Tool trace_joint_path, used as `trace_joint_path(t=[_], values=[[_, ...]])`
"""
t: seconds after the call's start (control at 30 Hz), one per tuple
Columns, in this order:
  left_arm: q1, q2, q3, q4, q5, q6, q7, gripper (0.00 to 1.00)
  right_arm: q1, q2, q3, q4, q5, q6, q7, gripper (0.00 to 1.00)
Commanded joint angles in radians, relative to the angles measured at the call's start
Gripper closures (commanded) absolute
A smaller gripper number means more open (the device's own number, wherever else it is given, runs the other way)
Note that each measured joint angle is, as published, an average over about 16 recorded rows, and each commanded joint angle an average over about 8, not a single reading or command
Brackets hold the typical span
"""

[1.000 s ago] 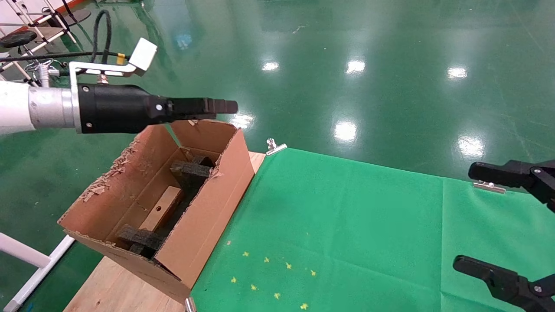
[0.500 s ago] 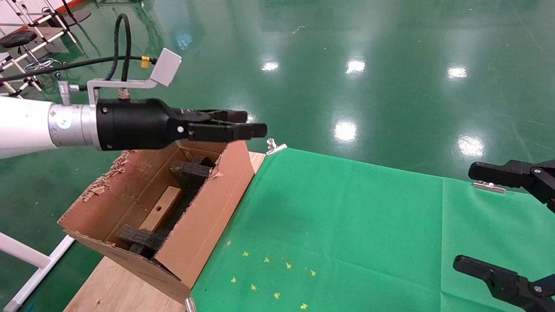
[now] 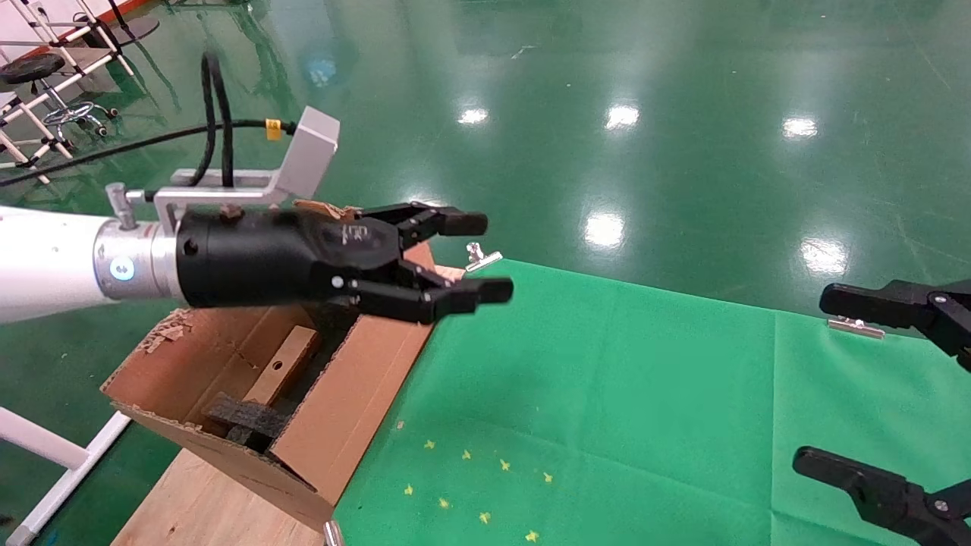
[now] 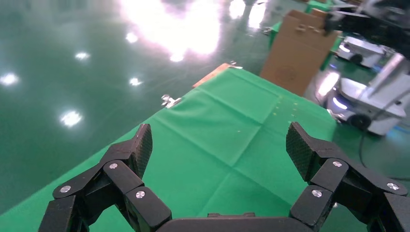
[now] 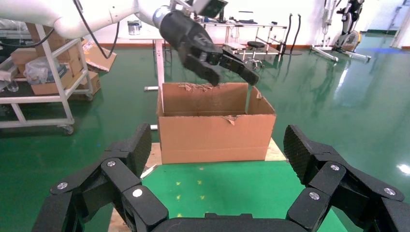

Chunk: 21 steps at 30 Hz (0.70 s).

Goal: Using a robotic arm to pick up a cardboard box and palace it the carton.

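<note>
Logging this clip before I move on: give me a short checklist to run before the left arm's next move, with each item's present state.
1. Cardboard box lies inside the carton: ok.
2. Left gripper open and holding nothing: ok.
3. Left gripper above the carton's rim, not touching the walls, as the right wrist view shows: ok.
4. Box lying flat between the black foam pieces: cannot tell, its far end is hidden behind the arm.
5. Right gripper parked open at the right edge of the green cloth, away from the carton: ok.
</note>
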Motion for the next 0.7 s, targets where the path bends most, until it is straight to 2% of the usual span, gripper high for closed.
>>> trace_joint_path(t=[0.03,0.7], values=[[0.026,-0.001,-0.014,-0.030,-0.020,0.002,0.027,0.00,0.000,0.000,0.000,0.000,0.000,0.000,0.000,0.00],[0.264,-0.011,-0.143,-0.304,-0.204,0.021,0.266,0.00,0.000,0.000,0.000,0.000,0.000,0.000,0.000,0.00]])
